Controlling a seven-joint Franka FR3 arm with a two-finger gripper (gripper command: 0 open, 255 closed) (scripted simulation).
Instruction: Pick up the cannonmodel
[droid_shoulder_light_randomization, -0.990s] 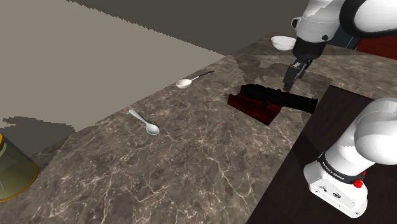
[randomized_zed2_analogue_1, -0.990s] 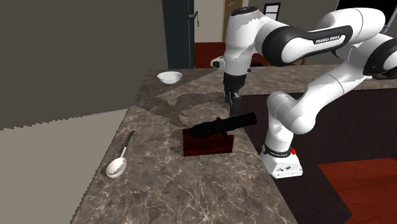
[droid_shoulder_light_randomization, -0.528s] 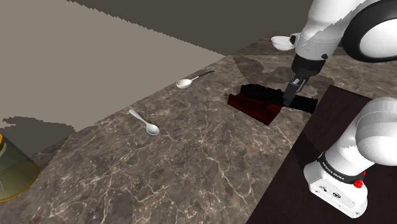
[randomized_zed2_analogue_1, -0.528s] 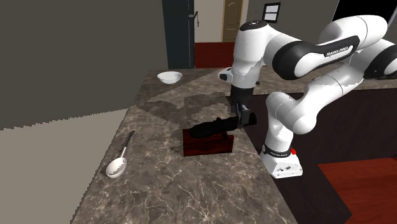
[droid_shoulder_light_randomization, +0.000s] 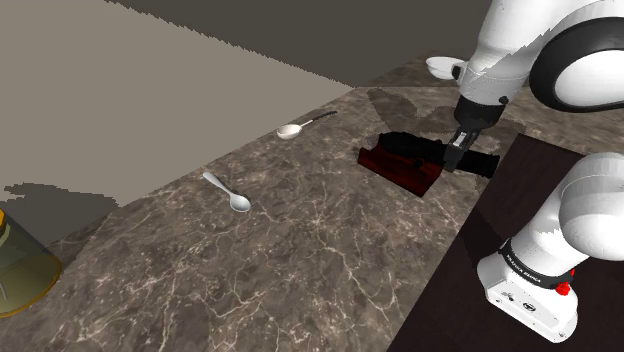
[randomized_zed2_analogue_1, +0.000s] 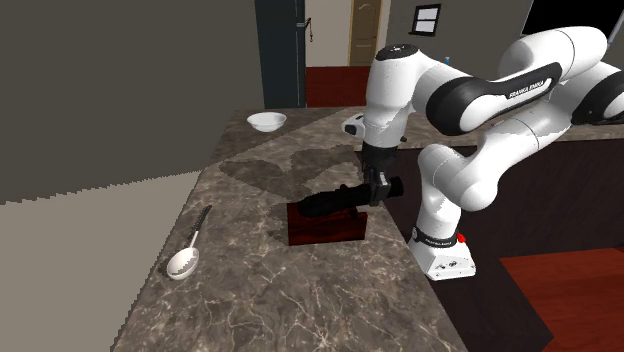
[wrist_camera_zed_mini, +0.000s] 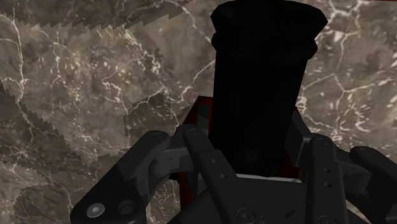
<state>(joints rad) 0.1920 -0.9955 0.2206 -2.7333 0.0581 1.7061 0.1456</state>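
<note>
Cannon (droid_shoulder_light_randomization: 410, 152), a black round barrel on a dark red block, lies on the veined brown marble counter (droid_shoulder_light_randomization: 300, 260) straight under the gripper (droid_shoulder_light_randomization: 452, 160); a white bowl (droid_shoulder_light_randomization: 440, 66) sits beyond the gripper, and two metal spoons (droid_shoulder_light_randomization: 228, 191) lie well away. In the second exterior view the gripper (randomized_zed2_analogue_1: 375, 192) straddles one end of the barrel (randomized_zed2_analogue_1: 325, 205). At the wrist, the fingers (wrist_camera_zed_mini: 200, 137) stand wide apart, flanking the smooth, flare-rimmed barrel (wrist_camera_zed_mini: 261, 83).

Cannon (droid_shoulder_light_randomization: 420, 152): black barrel lying flat on a dark red block base, one end overhanging, close to the bench (droid_shoulder_light_randomization: 300, 250) edge at shoulder view's right.
</note>
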